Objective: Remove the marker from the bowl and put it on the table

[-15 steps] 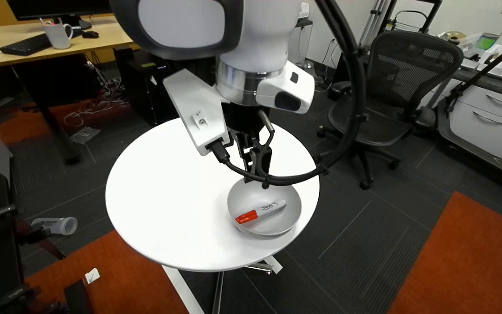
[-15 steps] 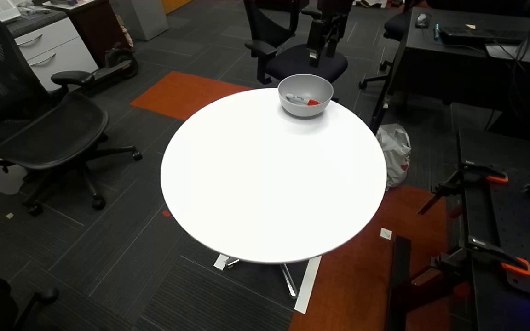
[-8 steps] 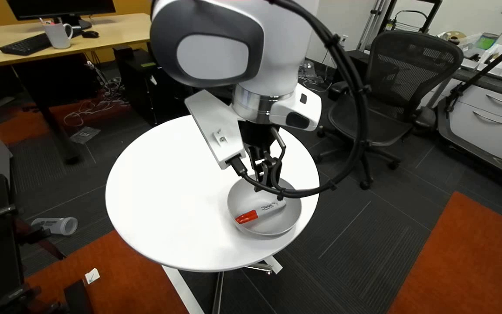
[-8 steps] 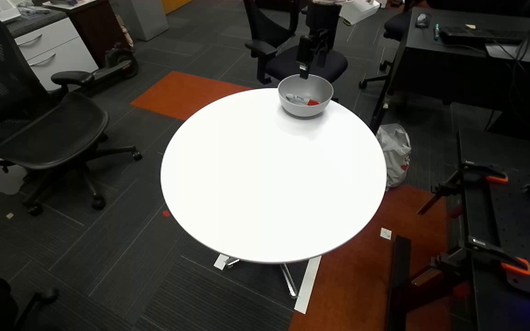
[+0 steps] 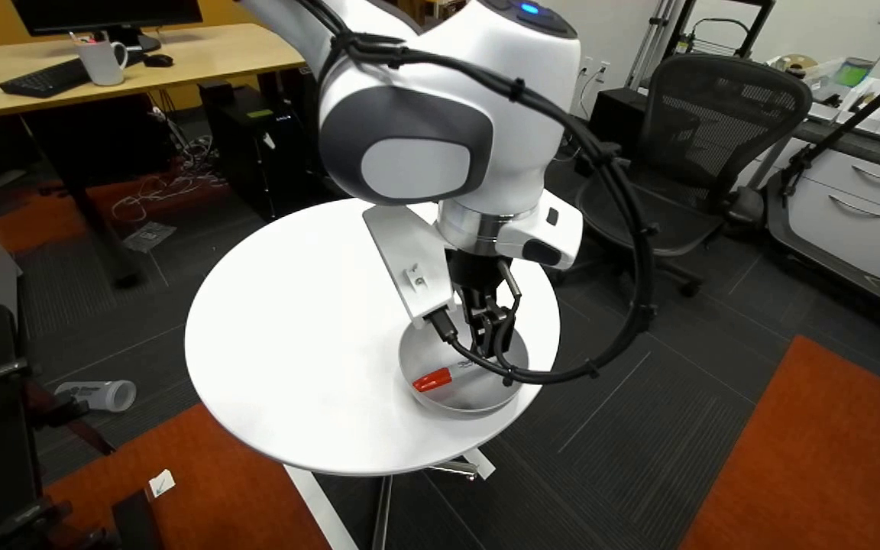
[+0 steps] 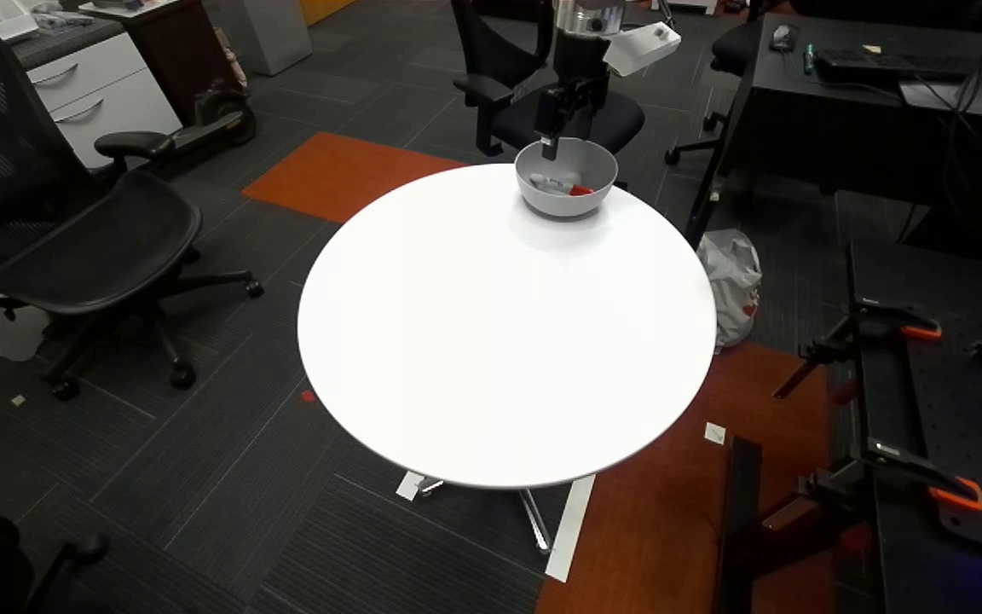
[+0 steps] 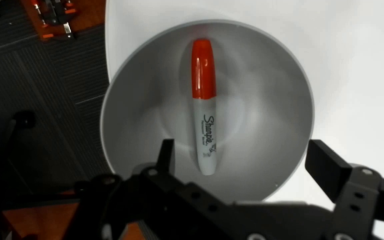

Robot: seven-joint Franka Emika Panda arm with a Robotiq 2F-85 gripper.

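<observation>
hand (image 7: 241,151): fingers spread well apart, gripping nothing, poised over the bowl (image 7: 272,96) near the pale end of the marker (image 7: 206,113)
marker: inside the bowl, red cap away from the hand; in the wrist view, nearer the finger at left
barrel: shift sideways to straddle it evenly, then reach towards its middle before lowering
rim: lines up with the finger at right there, so a straight drop could clip it; after closing gently, raise the marker straight past it
tabletop (image 6: 499,341): lay it flat beside the bowl, letting go low, as a round barrel may roll
</observation>
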